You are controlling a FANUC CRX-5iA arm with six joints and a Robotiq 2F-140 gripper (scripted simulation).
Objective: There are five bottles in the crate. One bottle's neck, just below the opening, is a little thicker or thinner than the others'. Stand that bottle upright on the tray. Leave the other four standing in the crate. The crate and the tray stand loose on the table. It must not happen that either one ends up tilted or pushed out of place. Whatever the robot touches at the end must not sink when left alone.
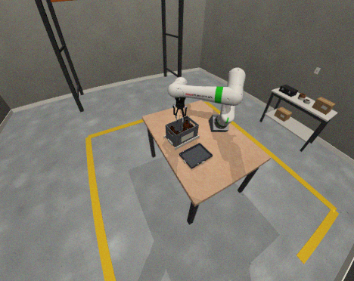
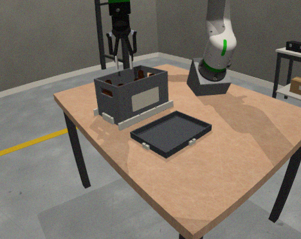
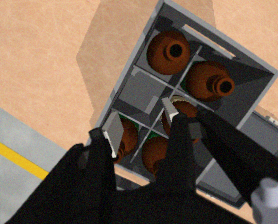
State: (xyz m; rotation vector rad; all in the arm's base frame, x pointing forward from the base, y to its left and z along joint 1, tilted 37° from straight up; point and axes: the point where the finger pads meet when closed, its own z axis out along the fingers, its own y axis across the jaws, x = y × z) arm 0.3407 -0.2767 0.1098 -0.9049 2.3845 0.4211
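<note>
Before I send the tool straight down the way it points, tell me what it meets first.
Probably one of the two brown bottles under its fingertips in the crate, or a divider between cells; depth is unclear.
</note>
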